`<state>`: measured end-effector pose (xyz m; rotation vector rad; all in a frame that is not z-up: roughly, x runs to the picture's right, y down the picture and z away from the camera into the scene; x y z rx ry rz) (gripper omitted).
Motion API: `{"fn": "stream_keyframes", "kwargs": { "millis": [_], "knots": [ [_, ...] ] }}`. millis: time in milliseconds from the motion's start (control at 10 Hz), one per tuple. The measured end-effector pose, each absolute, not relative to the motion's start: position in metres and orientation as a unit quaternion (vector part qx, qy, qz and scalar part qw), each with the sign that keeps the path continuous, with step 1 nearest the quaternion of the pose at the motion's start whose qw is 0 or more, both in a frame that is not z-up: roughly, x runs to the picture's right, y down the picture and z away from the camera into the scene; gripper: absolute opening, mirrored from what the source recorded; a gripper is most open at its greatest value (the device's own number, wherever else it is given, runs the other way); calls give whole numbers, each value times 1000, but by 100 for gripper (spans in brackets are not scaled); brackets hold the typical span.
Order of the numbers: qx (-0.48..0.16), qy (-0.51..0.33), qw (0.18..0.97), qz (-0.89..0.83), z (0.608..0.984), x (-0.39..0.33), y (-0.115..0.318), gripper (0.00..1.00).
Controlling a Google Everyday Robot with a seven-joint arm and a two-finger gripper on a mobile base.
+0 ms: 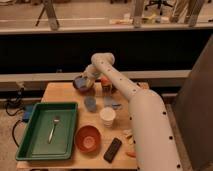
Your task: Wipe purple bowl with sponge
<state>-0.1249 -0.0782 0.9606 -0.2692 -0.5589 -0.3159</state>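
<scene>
One wooden tabletop [62, 92] fills the lower left of the frame and carries two bowls, two cups, one tray and a few small items. The purple bowl [80, 89], round, dark and glossy, sits at the tabletop's far edge, just left of the frame's centre. Inside it shows a pale blue-grey soft patch, the sponge [81, 85]. The tool [88, 78] is at the bowl's right rim, over its hollow, at the end of the one smooth white arm [135, 107], which rises from the lower right. The tool is closed; whether it is gripping the sponge cannot be told.

The orange-red bowl [88, 138], round with a pale centre, stands near the front edge. Between the two bowls are a small blue cup [90, 103] and, right of it and nearer the front, a white cup [107, 116]. One rectangular green tray [35, 147] at lower left holds a single metal fork [53, 128]. One flat black slab [112, 149] lies right of the orange-red bowl. One jar [105, 86] with an orange top stands right of the purple bowl.
</scene>
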Motion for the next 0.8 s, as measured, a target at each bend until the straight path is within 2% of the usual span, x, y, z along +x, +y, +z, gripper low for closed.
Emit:
{"fn": "stream_keyframes", "kwargs": {
  "millis": [300,800],
  "knots": [
    [-125,-257,941,-178,959,-130,-113,0],
    [-131,-260,937,-196,973,-132,-105,0]
  ]
}}
